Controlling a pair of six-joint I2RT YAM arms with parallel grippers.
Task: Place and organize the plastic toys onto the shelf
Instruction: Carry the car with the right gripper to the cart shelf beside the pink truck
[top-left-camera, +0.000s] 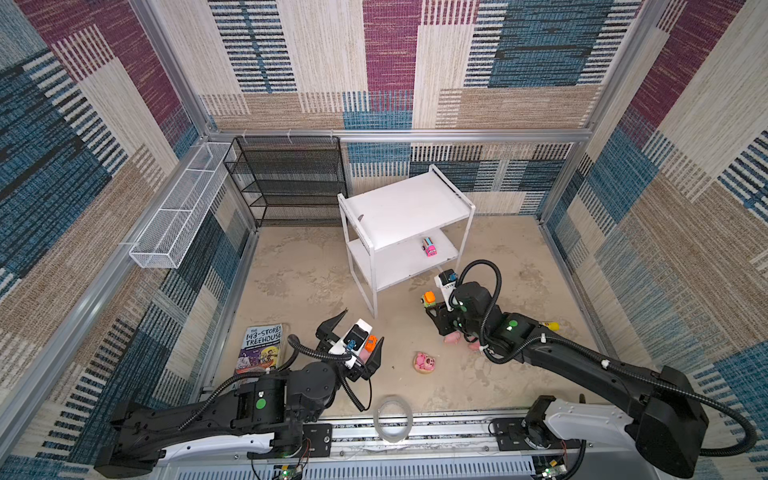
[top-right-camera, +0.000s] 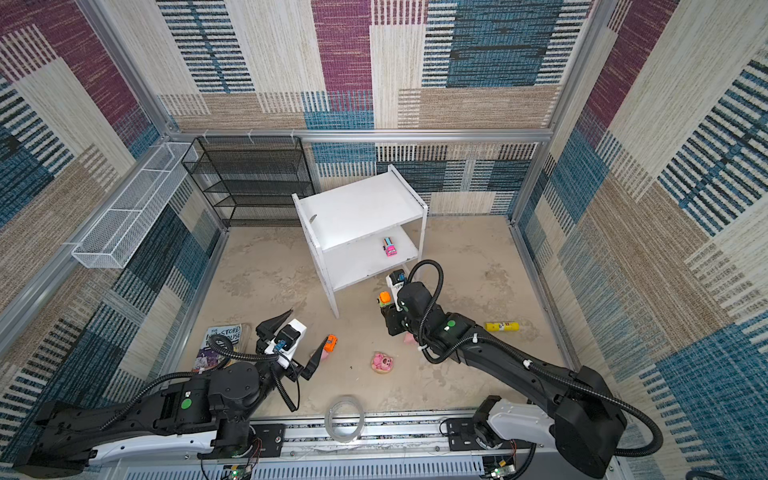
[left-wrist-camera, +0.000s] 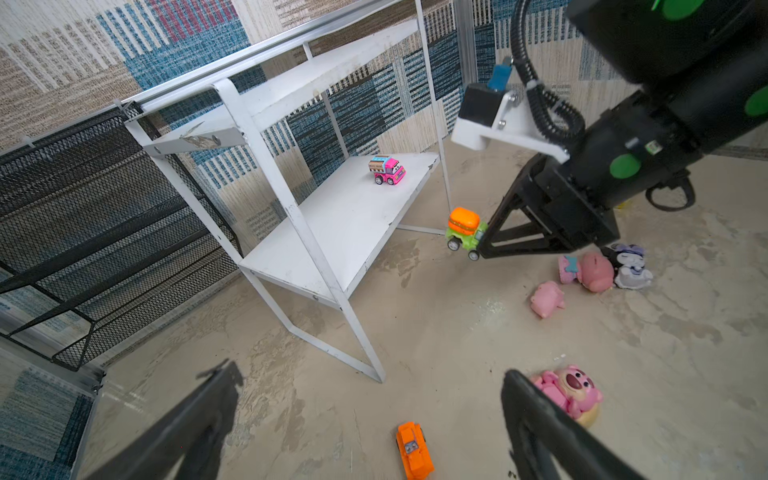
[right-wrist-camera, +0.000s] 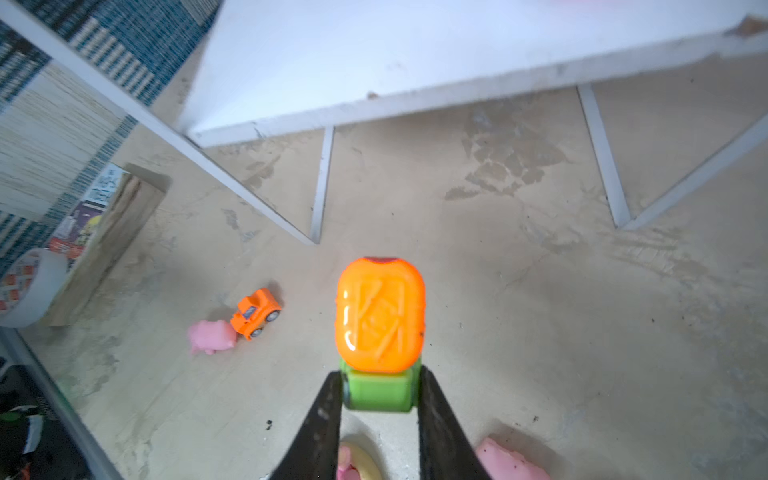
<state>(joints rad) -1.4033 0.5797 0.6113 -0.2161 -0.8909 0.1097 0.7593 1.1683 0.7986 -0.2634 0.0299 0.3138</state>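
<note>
The right claw (right-wrist-camera: 380, 386) pinches the green-orange car (right-wrist-camera: 380, 316) by its matte green cab. The car's glossy orange top is a rounded slab with raised lines, and it hangs clear of the desk (top-left-camera: 299, 282), just in front of the shelf (top-left-camera: 405, 205). The shelf has two flat, scuffed white boards on thin white metal legs. On its lower board stands the pink-multicolour car (left-wrist-camera: 386, 169), boxy and striped; the upper board is bare. The left claw (left-wrist-camera: 372, 374) gapes wide, holding nothing, its dark tapered fingers above the blocky orange car (left-wrist-camera: 413, 455). A soft-looking pink pig (right-wrist-camera: 210, 336) touches that car, and the round-faced pink bear (left-wrist-camera: 569, 390) lies beside one finger. Below the right arm lie another pink pig (left-wrist-camera: 547, 298), a smooth pink figure (left-wrist-camera: 596, 272) and the black-white figure (left-wrist-camera: 629, 266), close together. The desk is beige, mottled and stained, like rough plaster. Near its left edge lies a purple-covered book (top-left-camera: 262, 345), near its right a yellow tube (top-right-camera: 502, 326), and at the front a clear ring of tape (top-left-camera: 392, 419). A black mesh rack (top-left-camera: 291, 178) stands at the back, and a long white wire basket (top-left-camera: 178, 216) hangs on the left side. Aluminium rails frame the walls (top-left-camera: 390, 62), which are covered in woven patchwork of blue, maroon and tan.
</note>
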